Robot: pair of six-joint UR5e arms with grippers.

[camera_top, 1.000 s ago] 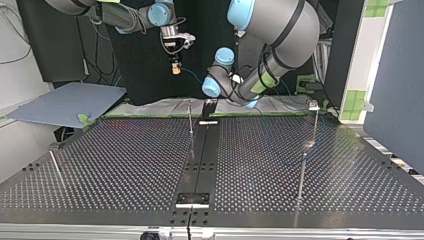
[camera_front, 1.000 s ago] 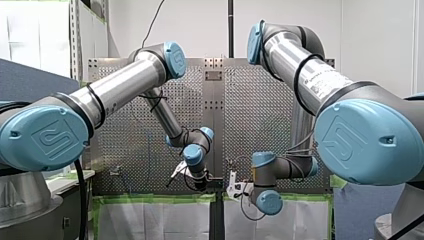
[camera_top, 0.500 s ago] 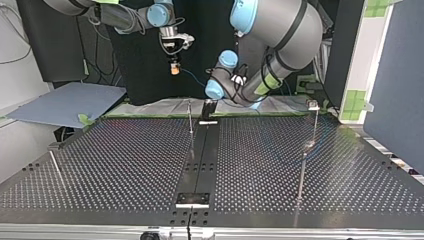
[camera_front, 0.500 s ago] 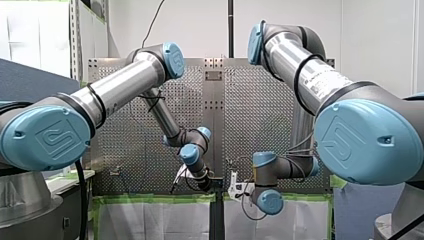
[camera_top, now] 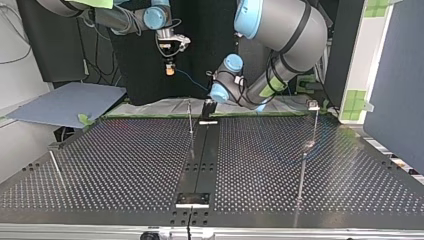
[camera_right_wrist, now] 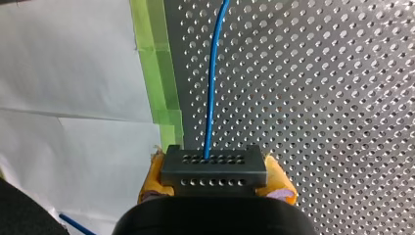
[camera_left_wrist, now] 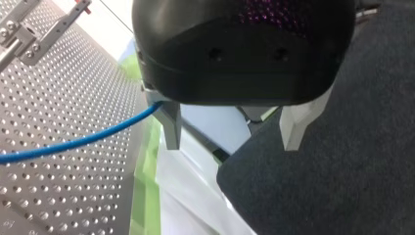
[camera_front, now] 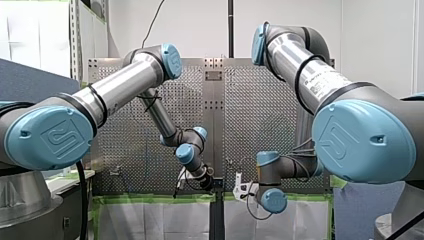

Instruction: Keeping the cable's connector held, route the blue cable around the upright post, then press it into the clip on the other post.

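The robot's right gripper (camera_right_wrist: 215, 178) is clamping the dark connector (camera_right_wrist: 214, 165) between its yellow-padded fingers. The blue cable (camera_right_wrist: 211, 98) is running from it over the perforated worktop (camera_right_wrist: 318, 98). The left gripper (camera_left_wrist: 232, 139) is holding its fingers wide apart, gripping nothing, with the cable passing just beside one finger.

White wall (camera_front: 200, 25) running behind work area, evenly lit. Perforated table (camera_top: 125, 165) sitting edged in green tape (camera_front: 150, 198), white sheeting (camera_front: 150, 220) spreading past tape. Black backdrop (camera_top: 132, 67) hanging beyond table. Grey-blue board (camera_top: 65, 102) lying at top view's left. Blue partition (camera_top: 395, 75) standing at its right.
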